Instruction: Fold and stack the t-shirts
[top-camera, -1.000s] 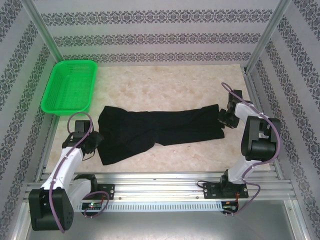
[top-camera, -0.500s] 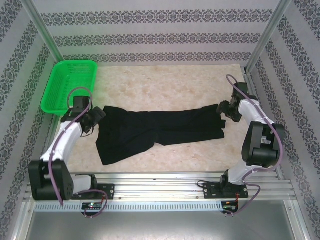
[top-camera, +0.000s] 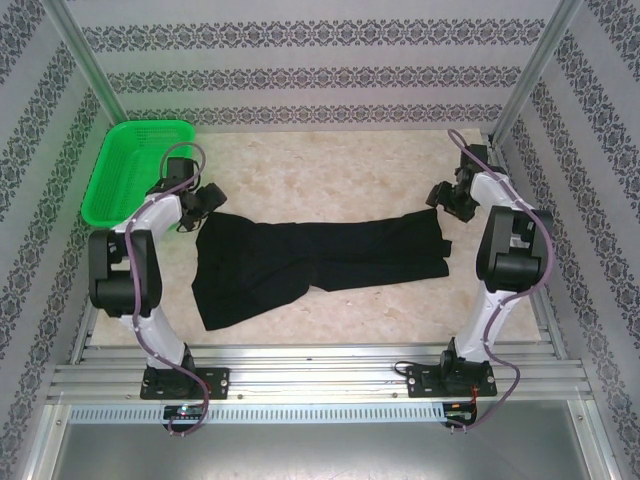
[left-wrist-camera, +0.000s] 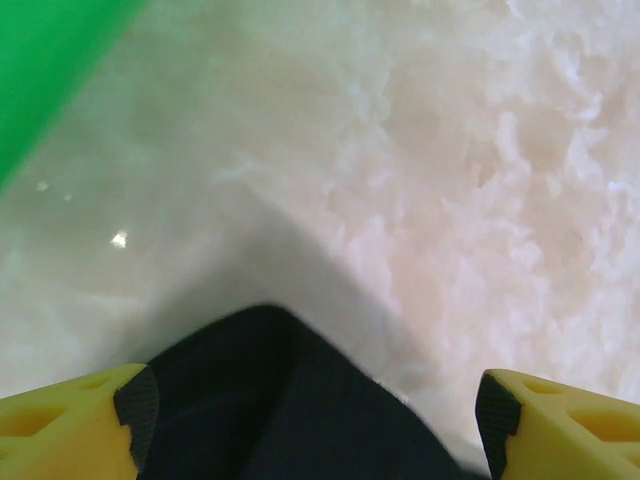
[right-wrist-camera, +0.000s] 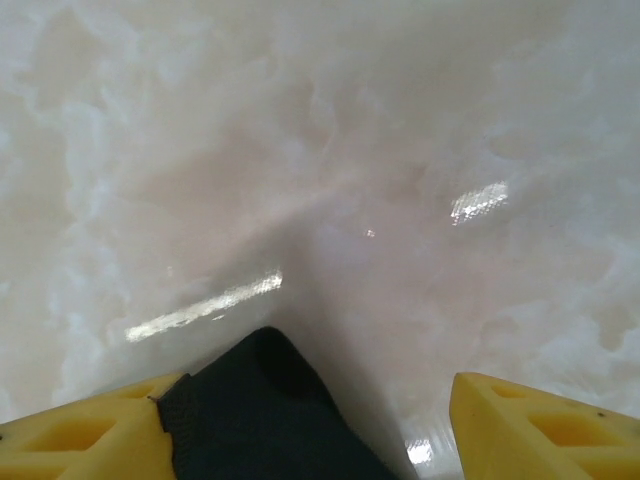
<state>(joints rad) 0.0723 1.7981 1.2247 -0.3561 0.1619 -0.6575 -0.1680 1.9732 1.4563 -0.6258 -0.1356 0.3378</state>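
The t-shirt (top-camera: 320, 262) lies on the table (top-camera: 340, 170); we see left gripper (top-camera: 207, 201) and right gripper (top-camera: 441, 196) splayed over its corners.

Bare counter (top-camera: 340, 170) lies open beyond the black t-shirt (top-camera: 330, 258) spread across the middle, while a green basket (top-camera: 140, 172) blocks the far left corner, near the left gripper (top-camera: 205, 200)
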